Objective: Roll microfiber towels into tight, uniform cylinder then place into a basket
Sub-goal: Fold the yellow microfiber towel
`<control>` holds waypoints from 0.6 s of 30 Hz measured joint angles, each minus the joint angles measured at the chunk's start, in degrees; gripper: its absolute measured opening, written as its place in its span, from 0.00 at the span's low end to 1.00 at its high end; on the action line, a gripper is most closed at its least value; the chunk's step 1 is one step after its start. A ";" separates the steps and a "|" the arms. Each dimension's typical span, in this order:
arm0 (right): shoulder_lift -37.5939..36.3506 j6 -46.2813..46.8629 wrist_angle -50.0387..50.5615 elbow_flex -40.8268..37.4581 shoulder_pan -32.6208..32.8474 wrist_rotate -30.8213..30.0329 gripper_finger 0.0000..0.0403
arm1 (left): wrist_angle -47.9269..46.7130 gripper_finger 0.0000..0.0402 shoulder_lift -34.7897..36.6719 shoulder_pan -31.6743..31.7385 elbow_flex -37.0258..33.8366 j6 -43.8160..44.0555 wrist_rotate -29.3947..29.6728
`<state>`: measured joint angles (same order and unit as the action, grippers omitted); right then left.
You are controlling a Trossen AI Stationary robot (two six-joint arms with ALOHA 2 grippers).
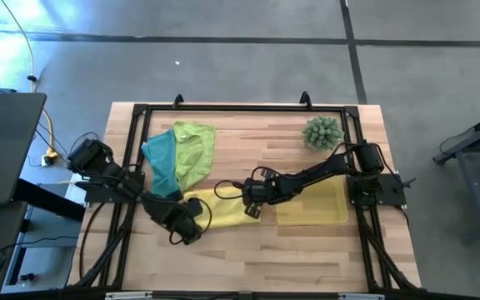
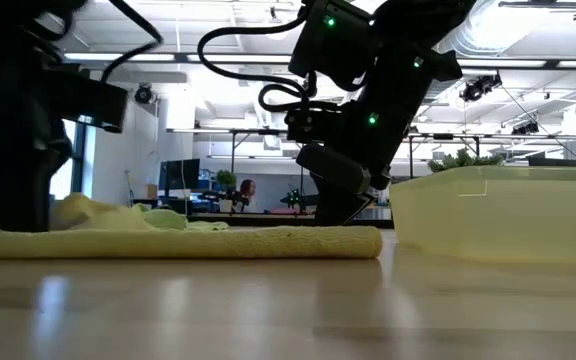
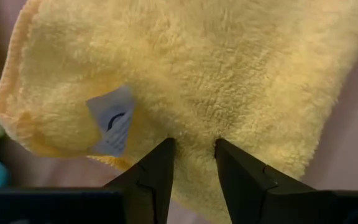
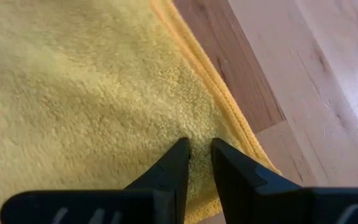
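Yellow microfiber is spread flat near the front-middle of the wooden desk: the yellow towel is worked at both of its ends. At its left end the left claw is pressed into the pile beside a pale grey care label, its two dark fingers set a little apart with a small ridge of cloth pinched between them. At the opposite end the right claw is planted just inside the hemmed edge, its fingers nearly together and nipping the fabric (only a sliver of pile shows between the tips). Bare wood is seen right beside that hem in the right wrist view.

In the low view the towel is seen lying as a long flat strip on the desk, with the right arm coming down onto its end, just beside the basket.

The basket, a translucent yellow tray with low walls, is set on the desk to the right of the yellow towel, under the right arm. The teal towel and the lime green towel are heaped loosely together, overlapping, at the desk's back left. A spiky green ball-shaped plant is placed at the back right, well apart from the towels.
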<state>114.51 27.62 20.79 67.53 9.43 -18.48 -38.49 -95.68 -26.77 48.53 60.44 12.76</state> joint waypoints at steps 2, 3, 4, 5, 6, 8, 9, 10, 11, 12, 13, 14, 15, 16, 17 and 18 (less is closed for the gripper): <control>0.00 0.00 -0.02 0.00 -0.07 0.00 0.16 | 0.01 0.27 0.38 -0.82 -0.09 1.14 0.05; -0.01 0.00 -0.06 0.00 -0.14 0.04 0.16 | 0.04 0.27 0.46 -1.10 -0.12 1.95 0.12; -0.01 0.00 -0.08 0.00 -0.18 0.04 0.16 | 0.20 0.27 0.60 -1.22 -0.15 2.66 -0.09; -0.01 0.00 -0.08 0.00 -0.22 0.05 0.16 | 0.64 0.27 0.75 -1.19 -0.17 3.11 -0.91; -0.01 0.00 -0.08 0.00 -0.26 0.17 0.16 | 1.21 0.27 0.81 -1.15 -0.17 3.34 -1.66; -0.01 0.00 -0.11 0.00 -0.28 0.22 0.16 | 1.10 0.27 0.81 -1.20 0.16 3.04 -1.93; -0.01 -0.11 -0.12 0.00 -0.28 0.20 0.16 | 0.37 0.27 0.81 -1.22 0.62 2.29 -1.70; -0.01 -0.39 -0.15 0.00 -0.28 0.23 0.16 | 0.10 0.27 0.81 -1.22 1.16 1.42 -0.97; -0.01 -0.48 -0.24 0.00 -0.28 0.24 0.16 | 0.02 0.27 0.81 -1.02 1.80 0.24 -0.26; -0.09 -0.52 -0.25 0.00 -0.28 0.24 0.16 | -0.31 0.27 0.81 -0.70 2.52 -1.16 0.67; -0.36 -0.61 -0.25 0.00 -0.28 0.24 0.16 | -0.93 0.27 0.81 -0.31 3.21 -2.48 1.69; -0.53 -0.74 -0.36 -0.02 -0.22 0.44 0.16 | -1.61 0.27 0.81 0.09 3.85 -3.92 2.69; -0.87 -0.90 -0.02 0.04 -0.04 0.29 0.16 | -2.16 0.27 0.81 0.51 4.41 -5.24 3.59; -1.31 -1.10 0.64 0.07 0.13 0.18 0.16 | -2.48 0.27 0.81 0.98 4.81 -6.42 4.67; -1.71 -1.09 1.42 0.18 0.31 0.20 0.16 | -2.58 0.27 0.85 1.43 4.94 -7.61 5.62; -2.11 -1.11 1.81 0.31 0.57 0.45 0.16 | -2.61 0.27 0.85 1.97 4.90 -8.61 6.38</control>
<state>112.40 26.50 22.59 67.84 10.00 -18.03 -41.09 -94.83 -24.80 53.42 51.83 19.14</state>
